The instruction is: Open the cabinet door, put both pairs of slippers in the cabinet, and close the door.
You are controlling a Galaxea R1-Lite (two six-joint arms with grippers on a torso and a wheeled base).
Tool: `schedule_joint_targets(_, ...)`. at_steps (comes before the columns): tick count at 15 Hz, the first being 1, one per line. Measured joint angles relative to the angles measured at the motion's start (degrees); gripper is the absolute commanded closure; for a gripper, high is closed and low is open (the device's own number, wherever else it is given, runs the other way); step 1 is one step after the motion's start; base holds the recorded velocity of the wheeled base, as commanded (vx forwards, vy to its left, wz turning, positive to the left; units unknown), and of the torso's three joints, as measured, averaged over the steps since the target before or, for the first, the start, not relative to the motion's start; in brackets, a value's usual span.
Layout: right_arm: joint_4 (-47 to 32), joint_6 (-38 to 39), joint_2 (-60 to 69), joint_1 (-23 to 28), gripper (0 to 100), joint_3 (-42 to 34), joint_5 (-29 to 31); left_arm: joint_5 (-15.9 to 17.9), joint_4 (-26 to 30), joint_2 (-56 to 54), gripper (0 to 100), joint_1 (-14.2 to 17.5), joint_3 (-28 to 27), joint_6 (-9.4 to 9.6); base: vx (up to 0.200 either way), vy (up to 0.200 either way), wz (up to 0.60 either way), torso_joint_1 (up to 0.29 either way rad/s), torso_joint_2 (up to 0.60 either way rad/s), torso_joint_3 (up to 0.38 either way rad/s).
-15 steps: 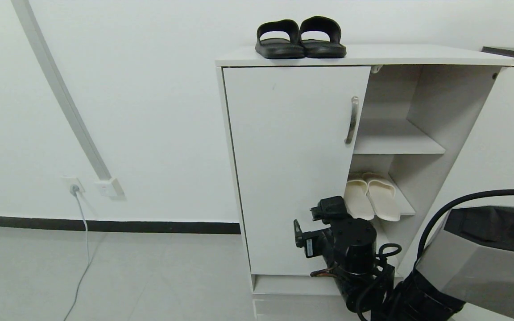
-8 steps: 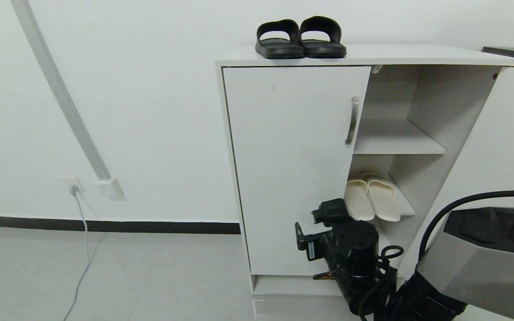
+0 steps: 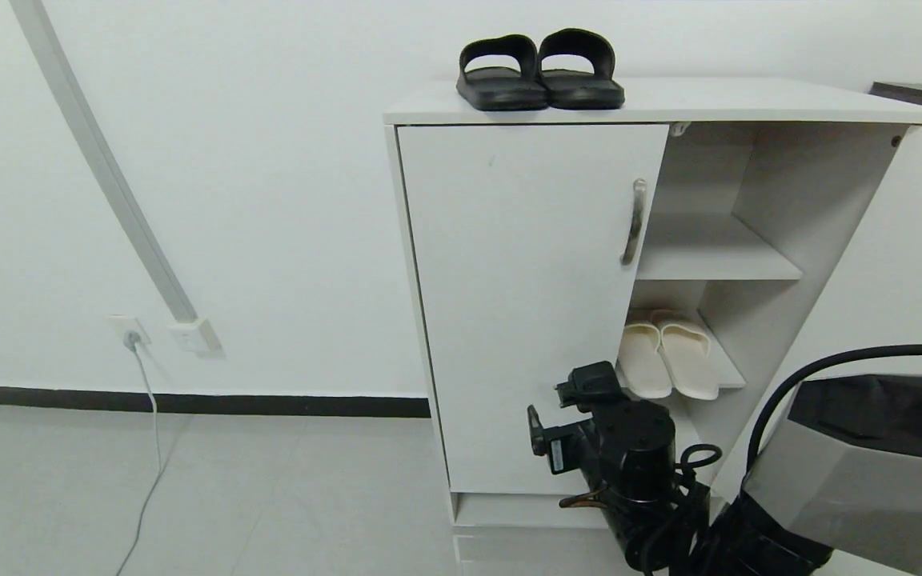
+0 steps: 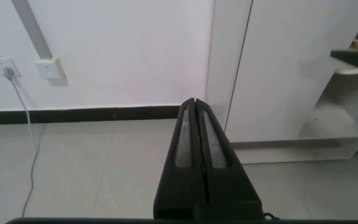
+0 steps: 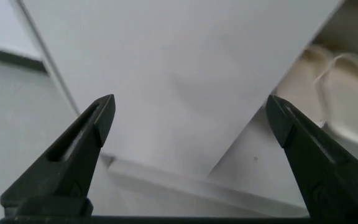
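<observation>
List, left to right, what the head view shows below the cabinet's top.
wall socket → junction box → closed cabinet door → cream slippers → open cabinet door

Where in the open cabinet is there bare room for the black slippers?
The upper shelf, between the door handle and the cabinet's side wall, is bare. The lower shelf is crowded: the cream slippers cover most of it.

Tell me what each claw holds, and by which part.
Nothing is held. The left claw is shut on nothing; the right claw is open before the cabinet door, apart from the cream slippers.
</observation>
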State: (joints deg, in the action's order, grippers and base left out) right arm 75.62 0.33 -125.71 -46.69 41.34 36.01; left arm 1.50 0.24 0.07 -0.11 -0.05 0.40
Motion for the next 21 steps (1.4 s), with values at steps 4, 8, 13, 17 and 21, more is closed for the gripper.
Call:
schedule_joint_targets(4,0.3,0.0,-0.01,-0.05,0,0.0,0.01,-0.02,-0.06,0.02,100,0.0,-0.06,0.02,0.0,0.0,0.0,0.043,-0.49,-0.365)
schedule_joint_targets(8,0.22,0.0,-0.04,-0.11,0,-0.3,0.01,0.0,-0.06,0.02,100,0.0,-0.05,0.04,0.0,0.0,0.0,0.118,-0.46,-0.349)
schedule_joint_targets(13,0.34,-0.71,-0.04,-0.27,0,-0.94,0.01,0.0,-0.06,0.02,100,0.04,-0.05,0.04,0.0,0.0,0.0,0.151,-0.47,-0.325)
schedule_joint_targets(17,0.88,-0.76,-0.04,-0.3,0,-1.18,0.01,0.0,-0.06,0.02,100,0.01,-0.05,0.04,0.0,0.0,0.0,0.184,-0.5,-0.315)
schedule_joint_targets(21,0.91,-0.77,-0.06,-0.39,0,-1.18,0.01,-0.02,-0.09,0.02,100,0.01,-0.05,0.04,0.0,0.0,0.0,0.204,-0.52,-0.314)
